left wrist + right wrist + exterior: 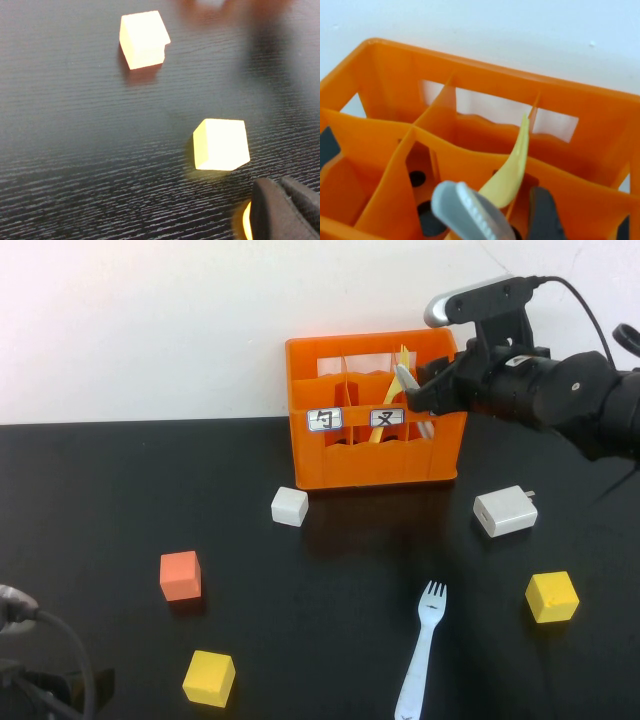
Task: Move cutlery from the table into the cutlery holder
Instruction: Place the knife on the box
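The orange cutlery holder (345,455) stands at the back of the black table (100,500). A yellow fork (399,362) leans inside it, also in the right wrist view (512,170). A grey knife (403,376) sticks up beside the fork, its serrated end close to the right wrist camera (470,212). My right gripper (428,386) hovers over the holder's right end, open, its fingers (542,215) apart and beside the knife, not around it. A pale blue-white fork (422,650) lies at the front. My left gripper (287,205) is shut and empty at the front left.
A white charger block (505,511) lies right of the holder and a white cube (289,506) in front of it. An orange cube (180,575) and a yellow cube (209,678) sit front left, another yellow cube (552,596) front right. The left wrist view shows the two front-left cubes, the orange one (143,39) and the yellow one (221,144).
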